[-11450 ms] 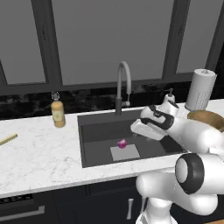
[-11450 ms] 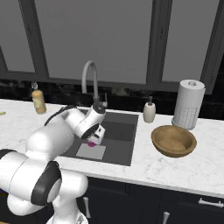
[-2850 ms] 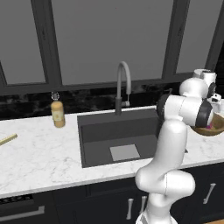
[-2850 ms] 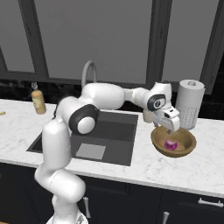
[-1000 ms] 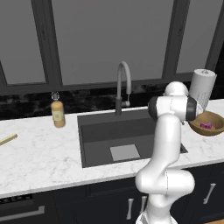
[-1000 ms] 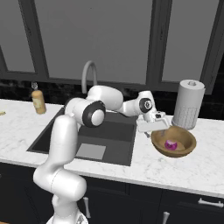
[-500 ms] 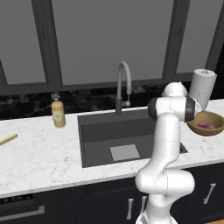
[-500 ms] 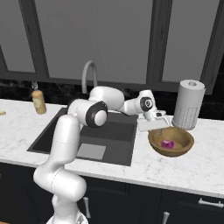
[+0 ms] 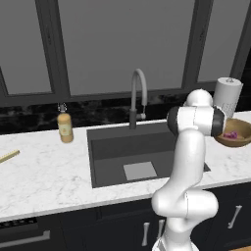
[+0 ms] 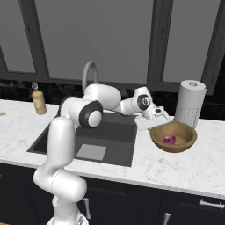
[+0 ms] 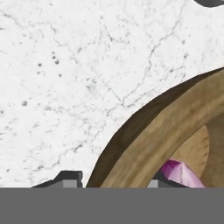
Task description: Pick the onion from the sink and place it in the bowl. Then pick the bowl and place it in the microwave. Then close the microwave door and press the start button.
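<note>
The tan wooden bowl (image 10: 179, 132) is held just above the white marble counter right of the sink (image 10: 103, 132), in front of the paper towel roll. The small purple onion (image 10: 169, 139) lies inside it, also seen as the onion (image 9: 230, 134) in the bowl (image 9: 238, 141). My gripper (image 10: 154, 122) is at the bowl's left rim. In the hand view the gripper (image 11: 113, 180) straddles the rim of the bowl (image 11: 166, 127), one fingertip (image 11: 65, 177) outside and the other inside beside the onion (image 11: 181, 174), shut on the rim. The microwave and its door are out of view.
A paper towel roll (image 10: 190, 103) stands just behind the bowl. The curved faucet (image 9: 139, 83) rises behind the sink (image 9: 137, 147). A soap bottle (image 9: 64, 126) stands on the counter at the left, and a wooden stick (image 9: 9, 157) lies at the far left edge.
The jaws have come in from wide open onto the bowl's left rim. The arm has barely shifted, and the onion stays in the bowl.
</note>
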### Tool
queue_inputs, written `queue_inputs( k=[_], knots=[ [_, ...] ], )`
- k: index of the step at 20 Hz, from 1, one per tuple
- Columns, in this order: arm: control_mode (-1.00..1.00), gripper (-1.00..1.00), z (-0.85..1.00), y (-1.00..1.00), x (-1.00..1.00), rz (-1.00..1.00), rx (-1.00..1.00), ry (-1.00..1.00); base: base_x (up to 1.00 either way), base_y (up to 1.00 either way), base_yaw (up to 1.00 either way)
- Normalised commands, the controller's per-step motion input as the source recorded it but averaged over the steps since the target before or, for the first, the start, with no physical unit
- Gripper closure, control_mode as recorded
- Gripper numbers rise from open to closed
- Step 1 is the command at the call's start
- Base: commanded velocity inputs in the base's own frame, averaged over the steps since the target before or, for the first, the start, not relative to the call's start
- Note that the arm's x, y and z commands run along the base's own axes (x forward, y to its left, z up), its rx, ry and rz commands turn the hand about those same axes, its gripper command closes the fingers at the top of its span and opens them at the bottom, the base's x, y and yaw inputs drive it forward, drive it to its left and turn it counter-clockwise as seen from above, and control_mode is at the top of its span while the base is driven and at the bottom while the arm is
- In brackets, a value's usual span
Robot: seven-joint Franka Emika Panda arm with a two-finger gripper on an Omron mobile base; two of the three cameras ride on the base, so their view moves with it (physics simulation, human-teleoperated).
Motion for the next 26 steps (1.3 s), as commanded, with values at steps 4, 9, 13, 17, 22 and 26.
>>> queue_inputs(
  k=[4,9,13,17,22,26],
  knots=[
    [-1.00,1.00,0.44,0.10,-0.17,0.45,-0.07,0.01,0.00,0.00,0.00],
    [-1.00,1.00,0.55,0.21,-0.33,0.50,0.00,0.11,0.00,0.00,0.00],
    [-1.00,1.00,0.73,0.54,-0.47,0.50,0.01,0.16,0.00,0.00,0.00],
    [-1.00,1.00,0.80,0.63,-0.47,0.55,0.01,0.29,0.00,0.00,0.00],
    [-1.00,1.00,0.68,0.67,-0.43,0.43,0.07,0.13,0.00,0.00,0.00],
    [-1.00,1.00,0.77,0.61,-0.38,0.42,0.21,0.16,0.00,0.00,0.00]
  ],
)
